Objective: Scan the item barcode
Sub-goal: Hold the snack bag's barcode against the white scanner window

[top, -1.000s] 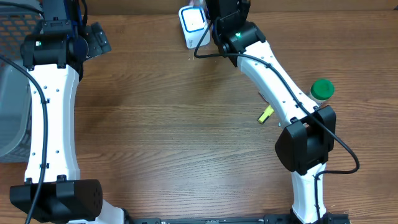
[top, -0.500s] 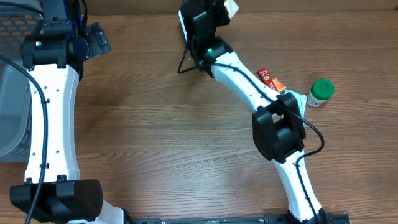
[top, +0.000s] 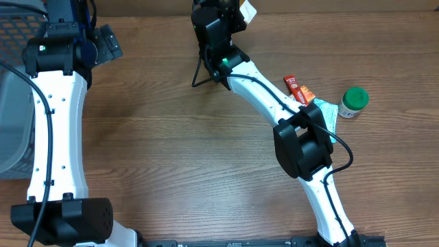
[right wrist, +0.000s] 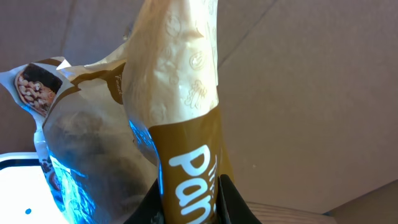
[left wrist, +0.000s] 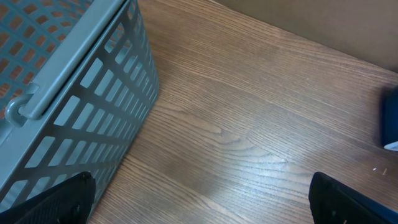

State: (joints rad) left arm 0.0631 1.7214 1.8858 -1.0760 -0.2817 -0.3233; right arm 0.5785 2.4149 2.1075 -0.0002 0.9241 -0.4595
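The right gripper [right wrist: 189, 210] is clenched on a crinkled, glossy cream-and-brown plastic snack packet [right wrist: 180, 93], held up at the far edge of the wood-grain table [top: 171, 137]. White lettering on the packet reads "Pan"; the rest is cut off. A small food picture shows on its flap. A glowing white scanner face [right wrist: 15, 186] sits just beside it, mostly out of frame. The left gripper [left wrist: 199, 205] is spread wide and empty near a grey plastic lattice basket [left wrist: 81, 93].

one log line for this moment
right gripper: shut on snack packet, held up | left gripper: open, empty, beside basket | scan: unconfirmed
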